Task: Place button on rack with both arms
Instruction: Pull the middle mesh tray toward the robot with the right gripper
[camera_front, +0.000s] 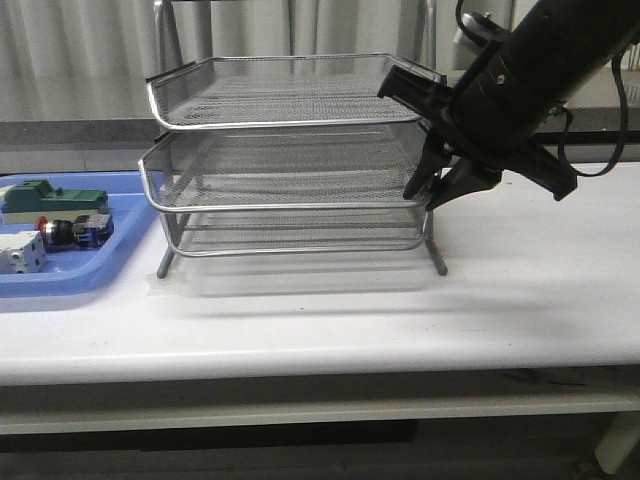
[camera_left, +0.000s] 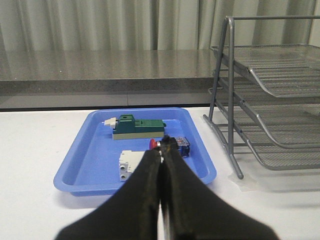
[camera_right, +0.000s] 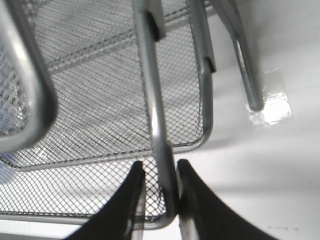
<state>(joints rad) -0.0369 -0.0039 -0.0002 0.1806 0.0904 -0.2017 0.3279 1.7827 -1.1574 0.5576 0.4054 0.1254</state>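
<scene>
The button (camera_front: 62, 232), with its red head and blue rear block, lies in the blue tray at the left. In the left wrist view the button (camera_left: 183, 148) sits just behind my fingertips. My left gripper (camera_left: 162, 146) is shut and empty, held above the tray's near side; it is out of the front view. The silver three-tier rack (camera_front: 290, 205) stands mid-table. My right gripper (camera_front: 428, 190) is at the middle tray's right front corner. In the right wrist view my right gripper (camera_right: 159, 170) straddles the rack's chrome rim (camera_right: 155, 100), closed on it.
The blue tray (camera_front: 60, 280) also holds a green block (camera_front: 55, 200) and a white boxy part (camera_front: 20, 252); all three show in the left wrist view, the tray (camera_left: 85, 150), the block (camera_left: 140, 127) and the white part (camera_left: 127, 164). The rack's thin legs (camera_right: 247, 75) stand on the white table.
</scene>
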